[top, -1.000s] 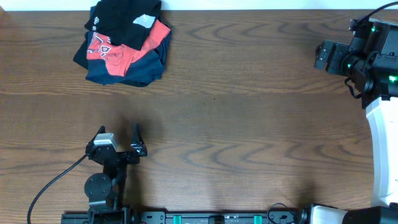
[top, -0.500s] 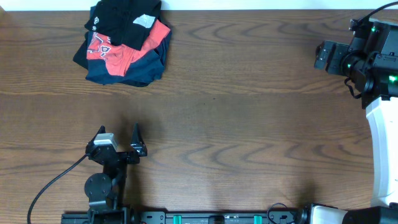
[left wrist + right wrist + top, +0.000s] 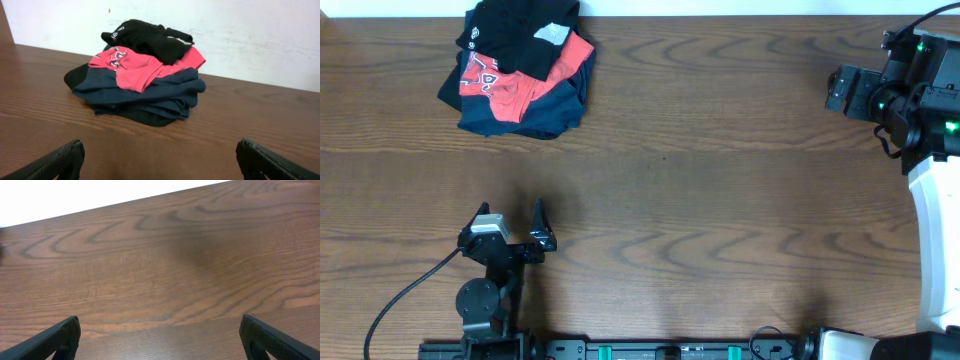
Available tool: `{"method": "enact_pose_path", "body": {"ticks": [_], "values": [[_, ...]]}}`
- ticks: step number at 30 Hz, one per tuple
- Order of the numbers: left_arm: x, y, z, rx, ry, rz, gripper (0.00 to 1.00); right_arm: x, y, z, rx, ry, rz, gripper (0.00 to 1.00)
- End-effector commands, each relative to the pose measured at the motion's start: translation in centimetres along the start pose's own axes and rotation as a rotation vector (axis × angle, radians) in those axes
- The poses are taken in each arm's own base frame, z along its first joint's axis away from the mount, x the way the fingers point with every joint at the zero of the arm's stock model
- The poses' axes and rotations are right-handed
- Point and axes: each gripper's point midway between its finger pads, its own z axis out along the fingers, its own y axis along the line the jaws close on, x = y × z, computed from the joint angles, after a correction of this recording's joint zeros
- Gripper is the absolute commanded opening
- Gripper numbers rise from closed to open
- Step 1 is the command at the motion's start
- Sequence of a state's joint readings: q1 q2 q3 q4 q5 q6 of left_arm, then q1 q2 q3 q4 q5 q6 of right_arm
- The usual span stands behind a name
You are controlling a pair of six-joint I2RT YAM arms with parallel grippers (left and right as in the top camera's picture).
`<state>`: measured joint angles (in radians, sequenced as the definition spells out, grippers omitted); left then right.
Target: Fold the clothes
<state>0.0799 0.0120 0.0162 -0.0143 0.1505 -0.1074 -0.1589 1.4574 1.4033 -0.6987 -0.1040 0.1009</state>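
Observation:
The black T-shirt [image 3: 515, 32] lies crumpled on top of a pile at the table's far left, a white emblem and a pale label showing. In the left wrist view it [image 3: 147, 37] tops the pile ahead of the fingers. My left gripper [image 3: 510, 218] is open and empty near the front left, well short of the pile; its fingertips frame bare wood [image 3: 159, 159]. My right gripper [image 3: 832, 88] is open and empty at the far right; its wrist view shows only wood between the fingers [image 3: 159, 335].
Under the black shirt lie a red shirt with white lettering [image 3: 510, 85] and a dark navy garment [image 3: 545, 112]. The wooden table [image 3: 700, 190] meets a white wall at the back. A black cable [image 3: 405, 295] runs from the left gripper's wrist camera.

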Motion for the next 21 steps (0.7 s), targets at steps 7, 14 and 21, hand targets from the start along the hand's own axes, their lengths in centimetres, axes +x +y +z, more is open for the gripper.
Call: {"method": "enact_pose_path", "body": {"ticks": [7, 14, 21], "values": [[1.5, -0.1, 0.0, 0.011, 0.048, 0.004, 0.98, -0.1, 0.1, -0.2, 0.0, -0.006, -0.015, 0.99], [1.5, -0.1, 0.0, 0.011, 0.048, 0.005, 0.98, -0.6, 1.9, -3.0, -0.031, -0.051, -0.044, 0.99], [1.5, -0.1, 0.0, 0.011, 0.048, 0.005, 0.98, 0.0, 2.0, -8.7, 0.099, -0.28, -0.161, 0.99]]}}
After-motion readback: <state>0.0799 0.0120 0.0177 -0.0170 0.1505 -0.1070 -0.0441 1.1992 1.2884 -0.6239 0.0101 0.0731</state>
